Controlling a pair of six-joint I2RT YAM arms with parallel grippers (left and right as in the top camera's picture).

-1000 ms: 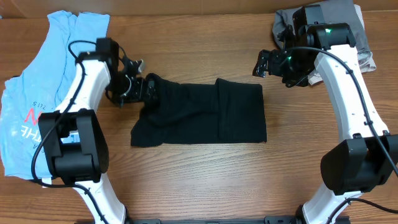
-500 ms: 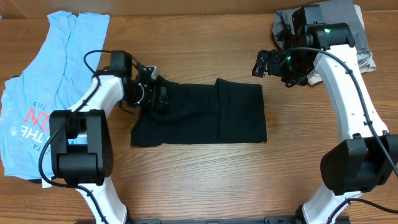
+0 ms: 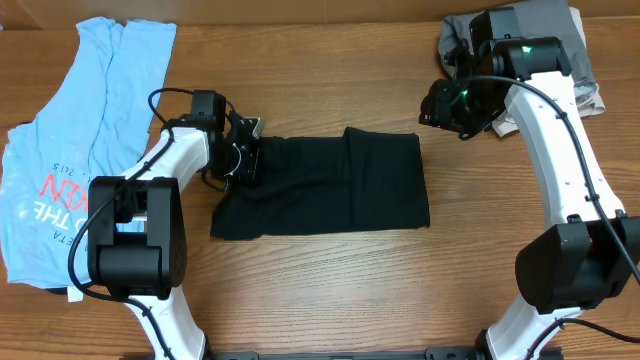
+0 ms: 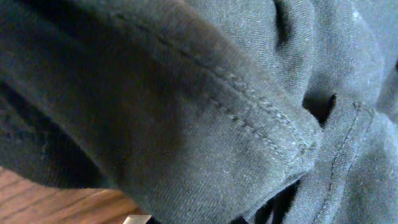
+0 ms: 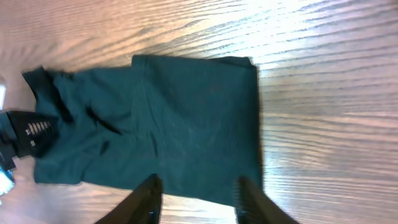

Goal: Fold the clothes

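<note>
black shirt [image 3: 340, 185] lies mid-frame on the counter [image 3: 320, 290], folded to a rough rectangle, but its left end is bunched, so i judge at least one fold remains. left fingers [image 3: 247, 160] are clenched on that bunched end; right fingers [image 5: 148, 199] hang parted and empty toward the upper right. blue shirt [image 3: 70, 150], far left, lies spread and unfolded.
</note>
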